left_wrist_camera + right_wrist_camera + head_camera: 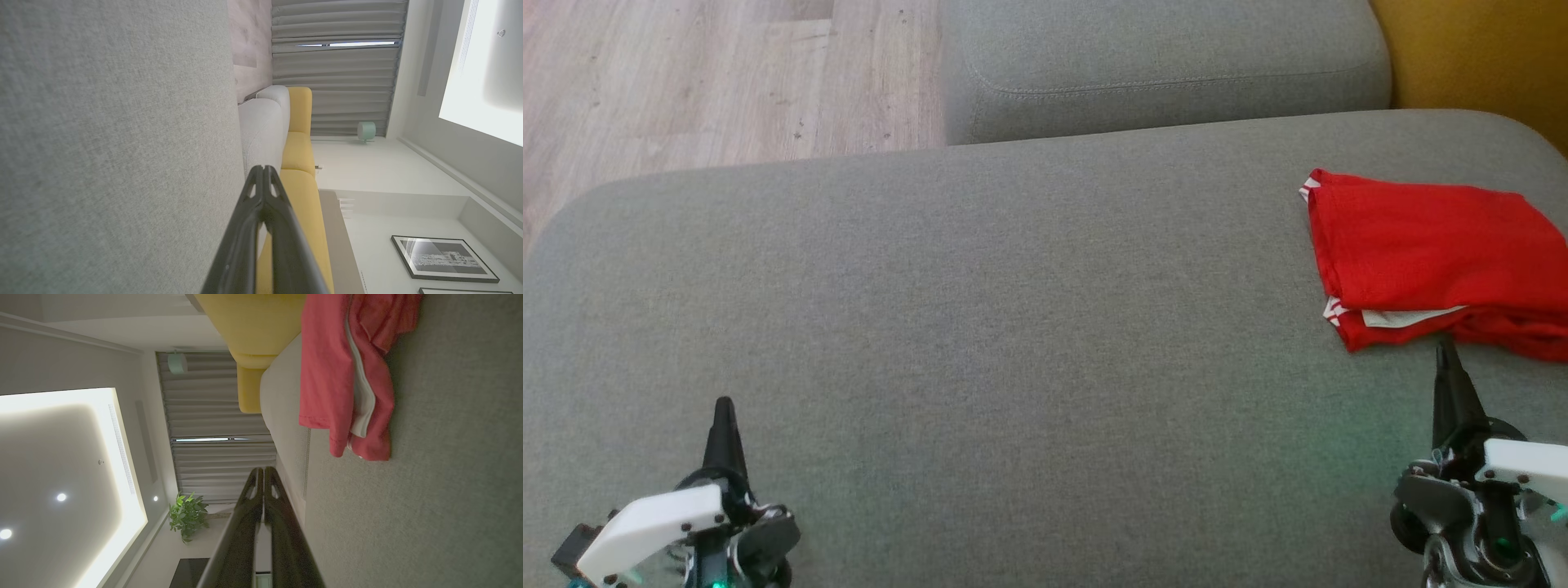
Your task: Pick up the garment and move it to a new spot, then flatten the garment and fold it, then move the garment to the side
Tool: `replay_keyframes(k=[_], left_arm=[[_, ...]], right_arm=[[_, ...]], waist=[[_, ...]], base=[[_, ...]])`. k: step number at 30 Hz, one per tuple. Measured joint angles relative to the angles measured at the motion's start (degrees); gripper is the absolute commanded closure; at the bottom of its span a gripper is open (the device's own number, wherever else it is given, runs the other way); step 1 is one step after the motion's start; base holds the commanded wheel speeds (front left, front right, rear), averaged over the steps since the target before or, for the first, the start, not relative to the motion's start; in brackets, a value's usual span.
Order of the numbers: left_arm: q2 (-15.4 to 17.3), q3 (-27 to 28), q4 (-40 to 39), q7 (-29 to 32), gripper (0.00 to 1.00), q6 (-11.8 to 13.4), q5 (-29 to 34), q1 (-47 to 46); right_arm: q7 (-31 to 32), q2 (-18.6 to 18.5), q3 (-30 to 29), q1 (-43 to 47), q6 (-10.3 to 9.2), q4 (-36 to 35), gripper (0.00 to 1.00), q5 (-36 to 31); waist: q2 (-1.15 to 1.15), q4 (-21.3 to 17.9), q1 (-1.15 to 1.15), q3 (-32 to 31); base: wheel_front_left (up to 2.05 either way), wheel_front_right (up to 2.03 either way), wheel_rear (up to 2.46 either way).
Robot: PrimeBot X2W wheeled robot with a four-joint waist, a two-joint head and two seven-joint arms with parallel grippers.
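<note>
Head view is showing the left end effector (723, 406) sitting at 7 o'clock, its 2 dark fingers pressing together into 1 point and holding nothing above the broad grey cushion (1013, 327). Pale wooden floor (686, 82) is showing at 11 o'clock beyond the cushion's far edge. A second grey cushion (1160, 65) is lying at 12 o'clock, with yellow upholstery (1478, 57) beside it at 1 o'clock.

The red garment (1429, 245) is lying folded at 3 o'clock on the broad cushion, near its right end, white trim peeking out along the near edge and at the left corners. The right end effector (1446, 347) is pointing up from 5 o'clock, its fingers also pressing together and gripping nothing, the tip sitting just beside the garment's near hem; I cannot tell whether it is touching.

Left wrist view is showing the left end effector (263, 169) closed beside bare grey fabric. Right wrist view is showing the right end effector (263, 470) closed, with the garment (331, 375) lying at 1 o'clock, near the tips.
</note>
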Motion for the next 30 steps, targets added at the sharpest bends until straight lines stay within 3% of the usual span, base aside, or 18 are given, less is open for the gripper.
replay_keyframes(k=[30], left_arm=[[-0.5,1.0,0.0,0.5,1.0,0.0,0.1,0.0]], right_arm=[[0.4,0.3,-0.4,0.0,0.0,0.0,1.0,0.0]], waist=[[0.0,0.0,0.0,0.0]], base=[[0.0,0.0,0.0]])
